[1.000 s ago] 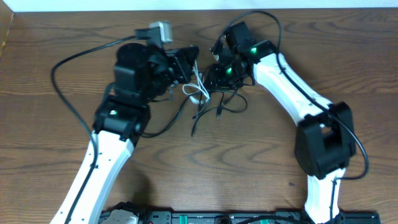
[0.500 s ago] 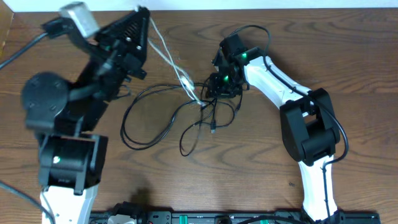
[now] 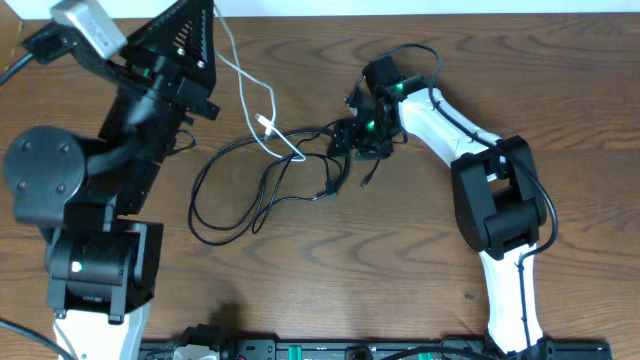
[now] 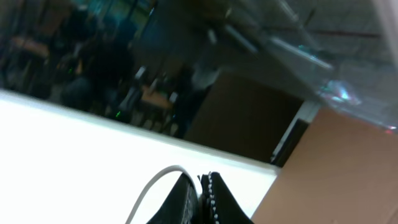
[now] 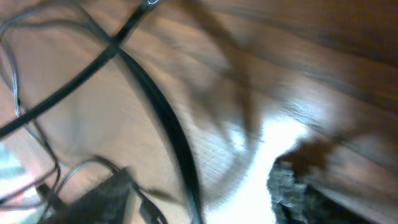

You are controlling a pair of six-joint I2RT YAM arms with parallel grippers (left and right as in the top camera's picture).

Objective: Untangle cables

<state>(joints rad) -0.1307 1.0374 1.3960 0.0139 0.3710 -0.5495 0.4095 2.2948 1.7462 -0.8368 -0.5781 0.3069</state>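
Wooden table point(image 3: 400, 250). Left gripper point(image 3: 205, 10), high at far left, pinches the white cable point(image 3: 262, 121). Right gripper point(image 3: 360, 135) looks parted (blurry) around black cables point(image 5: 168, 124) mid-table. A hard pull could tighten the tangle.

wood-grain table point(image 3: 300, 290), white strip past its far edge point(image 3: 420, 7), black rail in front point(image 3: 330, 350)

Wht/blk cables point(image 3: 264, 123) prob. separated
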